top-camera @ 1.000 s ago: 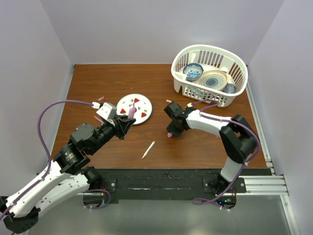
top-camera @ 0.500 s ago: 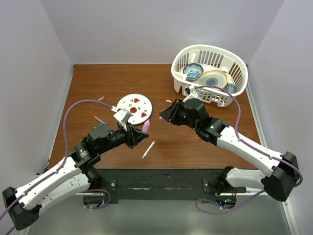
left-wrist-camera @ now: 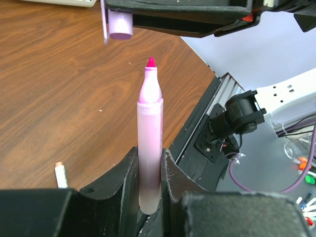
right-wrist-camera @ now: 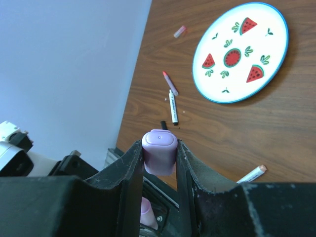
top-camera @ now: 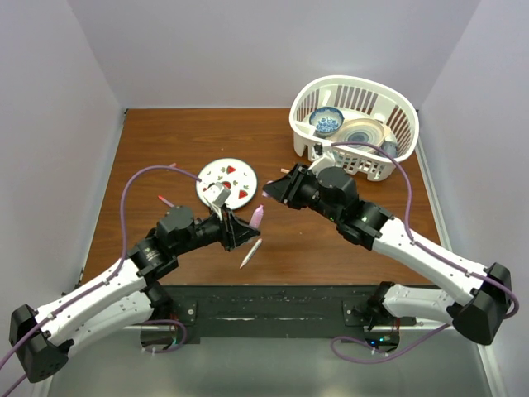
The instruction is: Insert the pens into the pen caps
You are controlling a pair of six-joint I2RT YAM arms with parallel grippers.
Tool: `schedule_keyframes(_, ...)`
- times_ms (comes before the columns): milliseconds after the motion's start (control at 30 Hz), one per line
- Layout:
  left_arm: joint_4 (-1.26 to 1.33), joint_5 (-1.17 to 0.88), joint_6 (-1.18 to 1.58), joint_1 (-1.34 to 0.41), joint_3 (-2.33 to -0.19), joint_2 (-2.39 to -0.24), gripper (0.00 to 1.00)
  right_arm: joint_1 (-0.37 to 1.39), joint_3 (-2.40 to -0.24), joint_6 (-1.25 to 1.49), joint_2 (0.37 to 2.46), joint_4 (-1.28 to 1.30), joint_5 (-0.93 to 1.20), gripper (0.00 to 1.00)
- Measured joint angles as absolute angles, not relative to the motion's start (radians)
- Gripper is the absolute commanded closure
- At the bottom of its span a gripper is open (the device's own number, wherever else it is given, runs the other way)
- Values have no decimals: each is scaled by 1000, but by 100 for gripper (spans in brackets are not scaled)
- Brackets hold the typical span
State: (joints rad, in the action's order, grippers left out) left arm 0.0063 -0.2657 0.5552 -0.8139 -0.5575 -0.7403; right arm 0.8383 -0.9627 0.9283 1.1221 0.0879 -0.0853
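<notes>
My left gripper (top-camera: 245,227) (left-wrist-camera: 149,152) is shut on the thick pale pink pen (left-wrist-camera: 149,148) (top-camera: 258,217), whose magenta tip points up and away. My right gripper (top-camera: 270,193) (right-wrist-camera: 159,146) is shut on a pale pink cap (right-wrist-camera: 159,150) (left-wrist-camera: 120,22). The cap hangs a short way beyond the pen tip and a little to its right, not touching it. A white pen (top-camera: 250,253) (right-wrist-camera: 252,174) lies on the table near the front. A thin reddish pen (right-wrist-camera: 169,83) (top-camera: 165,201), another white pen (right-wrist-camera: 172,106) and a dark cap (right-wrist-camera: 163,125) lie at the left.
A watermelon-patterned plate (top-camera: 216,172) (right-wrist-camera: 276,69) lies behind the grippers. A white basket (top-camera: 397,116) with dishes stands at the back right. A small pink cap (top-camera: 173,166) (right-wrist-camera: 179,31) lies at the far left, another (top-camera: 284,170) right of the plate.
My left gripper has carried the pink pen right and toward the front. My right arm has swung round and brought the cap to just beyond the pen tip.
</notes>
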Motion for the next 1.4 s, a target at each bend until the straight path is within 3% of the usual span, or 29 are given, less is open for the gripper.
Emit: schedule_keyframes(1400, -20, -228, 530, -817, -558, -719, 100, 949, -1021, 889, 1071, 174, -173, 100)
